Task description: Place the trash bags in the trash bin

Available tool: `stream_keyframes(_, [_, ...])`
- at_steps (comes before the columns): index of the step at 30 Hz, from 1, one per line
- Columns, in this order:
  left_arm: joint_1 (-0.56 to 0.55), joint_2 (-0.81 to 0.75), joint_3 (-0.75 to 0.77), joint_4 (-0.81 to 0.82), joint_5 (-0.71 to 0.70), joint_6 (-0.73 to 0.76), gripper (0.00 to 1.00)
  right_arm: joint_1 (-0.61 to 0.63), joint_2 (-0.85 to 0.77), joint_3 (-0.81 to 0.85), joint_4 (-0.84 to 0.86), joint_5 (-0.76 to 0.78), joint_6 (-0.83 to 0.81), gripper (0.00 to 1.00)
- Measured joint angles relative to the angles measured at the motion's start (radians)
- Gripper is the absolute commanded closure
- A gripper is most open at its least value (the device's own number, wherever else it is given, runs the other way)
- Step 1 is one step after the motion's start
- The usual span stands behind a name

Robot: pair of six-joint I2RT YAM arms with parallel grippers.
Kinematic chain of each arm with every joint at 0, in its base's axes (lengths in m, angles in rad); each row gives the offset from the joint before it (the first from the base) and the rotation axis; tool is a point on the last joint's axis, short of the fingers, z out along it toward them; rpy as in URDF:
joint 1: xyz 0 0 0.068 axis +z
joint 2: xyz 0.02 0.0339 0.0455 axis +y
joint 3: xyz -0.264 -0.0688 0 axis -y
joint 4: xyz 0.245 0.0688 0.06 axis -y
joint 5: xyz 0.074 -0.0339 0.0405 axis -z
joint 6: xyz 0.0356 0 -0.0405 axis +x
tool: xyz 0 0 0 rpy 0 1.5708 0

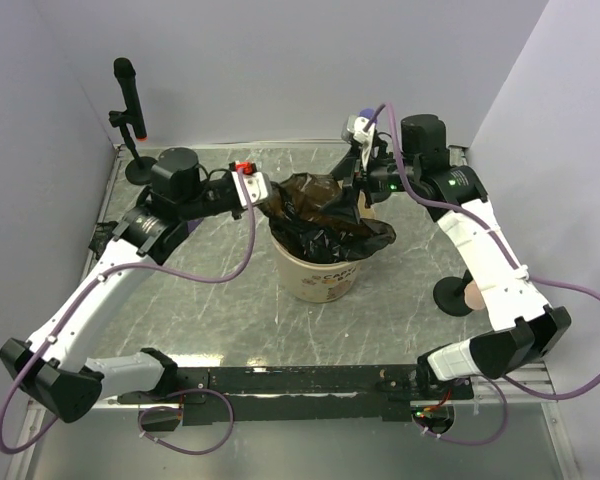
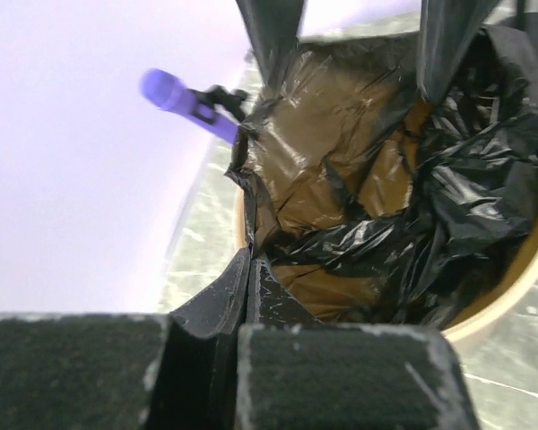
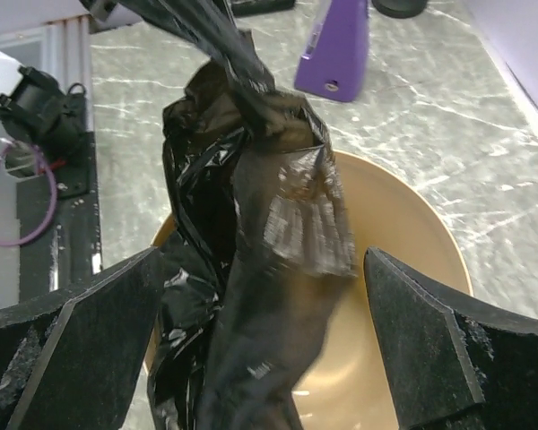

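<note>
the left pincer (image 2: 251, 278) is pinching the trash bag (image 2: 466, 206) over the trash bin (image 2: 507, 305), the spread right pincer (image 3: 262, 269) straddling it.

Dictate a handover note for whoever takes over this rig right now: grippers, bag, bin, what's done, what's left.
Left gripper: shut on the bag, near the rim of the bin.
Right gripper: open, straddling bag film, not gripping.
Bag: bunched in the bin, part standing above and draped over the rim.
Done: bag mostly in.
Left: release, push the rest down.
</note>
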Motion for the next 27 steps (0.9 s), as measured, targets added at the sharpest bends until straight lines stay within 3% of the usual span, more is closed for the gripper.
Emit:
stream_keyframes(4, [-0.001, -0.037, -0.005, 0.037, -0.045, 0.023, 0.99, -0.001, 0.016, 0.001, 0.024, -0.053, 0.012, 0.32])
stream_keyframes(9, [-0.001, -0.064, -0.036, 0.079, -0.118, 0.026, 0.99, -0.006, 0.067, 0.058, -0.03, -0.13, -0.023, 0.56])
stream_keyframes(11, [-0.001, -0.063, -0.048, 0.085, -0.15, 0.024, 0.99, -0.024, 0.088, 0.064, -0.062, -0.156, -0.037, 0.73])
stream_keyframes(18, [0.017, -0.063, -0.099, 0.135, -0.257, -0.005, 0.99, -0.14, 0.099, 0.034, -0.109, -0.186, -0.049, 0.76])
stream_keyframes(21, [0.032, -0.059, -0.099, 0.154, -0.293, -0.027, 0.99, -0.151, 0.099, 0.025, -0.111, -0.196, -0.045, 0.94])
stream_keyframes(23, [0.039, -0.054, -0.099, 0.165, -0.309, -0.041, 0.99, -0.151, 0.099, 0.018, -0.111, -0.208, -0.042, 0.98])
stream_keyframes(25, [0.041, -0.042, -0.097, 0.171, -0.317, -0.05, 0.99, -0.151, 0.099, 0.006, -0.105, -0.208, -0.037, 0.92])
stream_keyframes(27, [0.041, -0.023, -0.093, 0.174, -0.316, -0.061, 0.99, -0.151, 0.098, -0.014, -0.099, -0.192, -0.026, 0.54])
